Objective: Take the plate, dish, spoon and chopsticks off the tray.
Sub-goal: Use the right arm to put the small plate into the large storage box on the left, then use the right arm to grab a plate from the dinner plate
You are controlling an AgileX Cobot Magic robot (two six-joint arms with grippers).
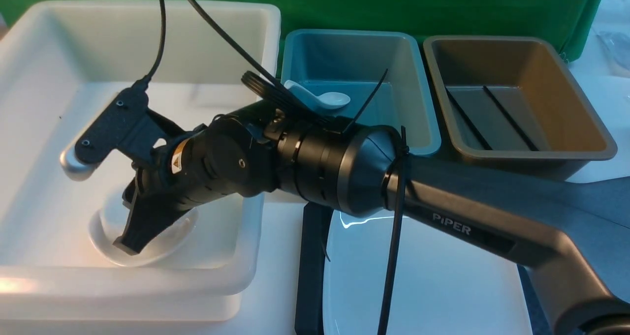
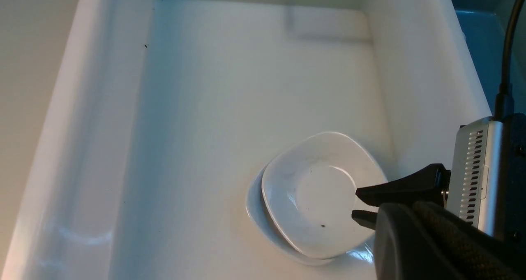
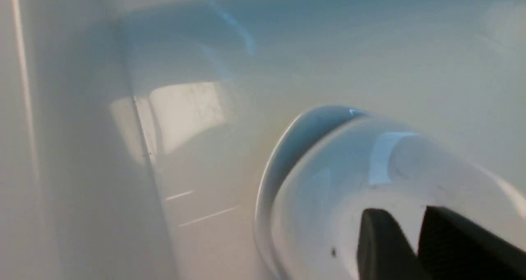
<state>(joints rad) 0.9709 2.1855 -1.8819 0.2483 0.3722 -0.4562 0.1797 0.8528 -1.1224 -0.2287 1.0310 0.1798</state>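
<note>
now, start with the white tub [image 1: 44, 128], filling 9 o'clock of the front view. next take the tray [image 1: 307, 276] at 6 o'clock, black, mostly hidden under the plate [image 1: 433, 276]. read the plate as the only task thing on the tray: flat, glossy, crossed from above by the right arm [image 1: 492, 217]. count the brown tub [image 1: 581, 123] at 2 o'clock and the blue tub [image 1: 418, 104] at 12 o'clock as served. look toward 6 o'clock of the white tub's floor for the dish [image 2: 312, 189], nested on a second small dish [image 2: 254, 202]. find the chopsticks [image 1: 509, 117] side by side on the brown floor, running 11 to 5 o'clock, and the spoon [image 1: 327, 100] on the blue floor, handle toward 10 o'clock. last, note the right gripper [image 2: 355, 204], hanging right at the dish's edge on the blue-tub side: jaws parted by a narrow slit, nothing plainly between them; cannot tell whether touching the rim. judge the dish step as still under way, with the dish not yet gripped.

then, from the right gripper, place the plate at about 4 o'clock in the front view, well apart, across the white tub's 3 o'clock wall. expect no long axis, being a rounded square, so aim at an edge rather than an end. rate the right arm as nearer, stretched directly above the plate; see nothing of the left gripper.
</note>
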